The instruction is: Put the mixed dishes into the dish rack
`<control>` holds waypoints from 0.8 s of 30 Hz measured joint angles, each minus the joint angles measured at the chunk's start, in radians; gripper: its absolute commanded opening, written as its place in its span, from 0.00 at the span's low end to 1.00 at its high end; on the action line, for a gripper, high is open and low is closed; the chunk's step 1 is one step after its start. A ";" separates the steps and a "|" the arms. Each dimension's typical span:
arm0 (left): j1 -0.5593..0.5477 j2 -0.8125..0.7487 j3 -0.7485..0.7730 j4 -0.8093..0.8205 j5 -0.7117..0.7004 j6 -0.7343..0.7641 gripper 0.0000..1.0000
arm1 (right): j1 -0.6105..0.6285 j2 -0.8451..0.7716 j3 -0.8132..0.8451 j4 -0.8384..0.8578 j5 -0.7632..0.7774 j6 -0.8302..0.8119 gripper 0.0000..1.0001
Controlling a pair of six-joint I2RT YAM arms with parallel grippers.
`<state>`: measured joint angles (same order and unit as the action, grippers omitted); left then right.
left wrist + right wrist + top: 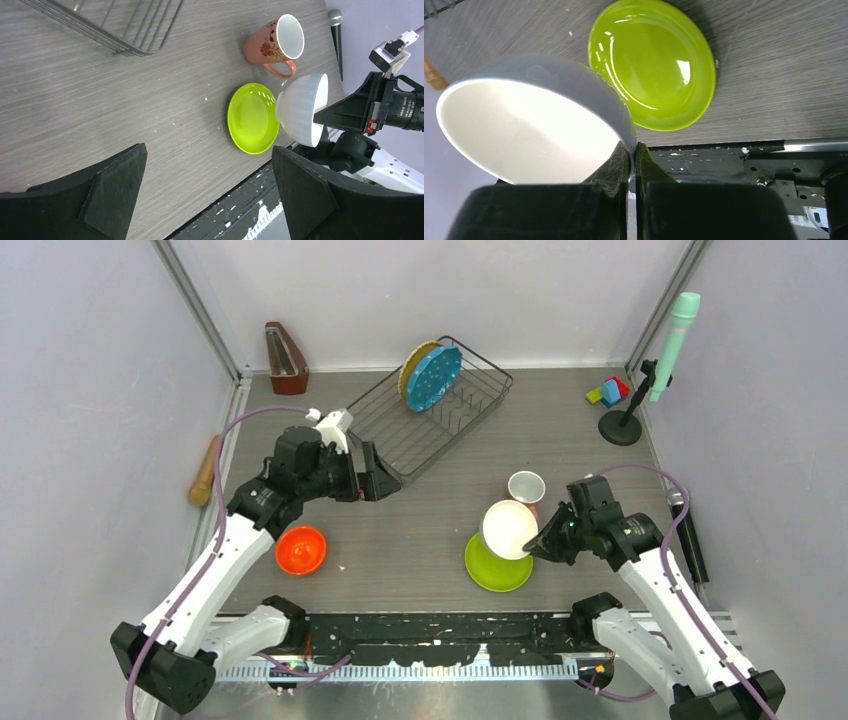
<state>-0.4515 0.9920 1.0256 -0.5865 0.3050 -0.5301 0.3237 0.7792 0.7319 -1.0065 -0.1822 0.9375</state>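
Observation:
My right gripper [538, 543] is shut on the rim of the white bowl [508, 528] and holds it tilted above the lime green plate [497, 568]; the bowl [529, 130] and the plate [654, 65] fill the right wrist view. The salmon-pink mug [526, 487] stands just behind them and only looks tipped in the left wrist view [272, 42]. My left gripper [383, 482] is open and empty at the near corner of the dish rack [400, 435]. The teal-blue plate [434, 378] and the yellow woven plate [413, 364] stand upright in the rack. The orange bowl [301, 549] sits at front left.
A wooden metronome [286, 359] stands at back left. Coloured toy blocks [609, 391] and a black stand with a green microphone [650, 370] are at back right. A wooden stick [204, 472] lies along the left wall.

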 measured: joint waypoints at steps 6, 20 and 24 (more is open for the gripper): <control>-0.068 0.009 -0.043 0.051 0.019 -0.079 1.00 | 0.000 -0.016 0.044 0.018 -0.034 -0.006 0.00; -0.183 0.038 -0.120 0.344 0.138 -0.279 1.00 | 0.000 0.020 -0.005 0.452 -0.325 0.021 0.00; -0.183 0.038 -0.157 0.558 0.168 -0.448 1.00 | 0.000 0.027 -0.034 0.691 -0.407 0.081 0.00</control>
<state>-0.6350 1.0302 0.8684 -0.0280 0.4732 -0.9779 0.3237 0.8062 0.6975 -0.3157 -0.5888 1.0183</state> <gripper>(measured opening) 0.994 0.061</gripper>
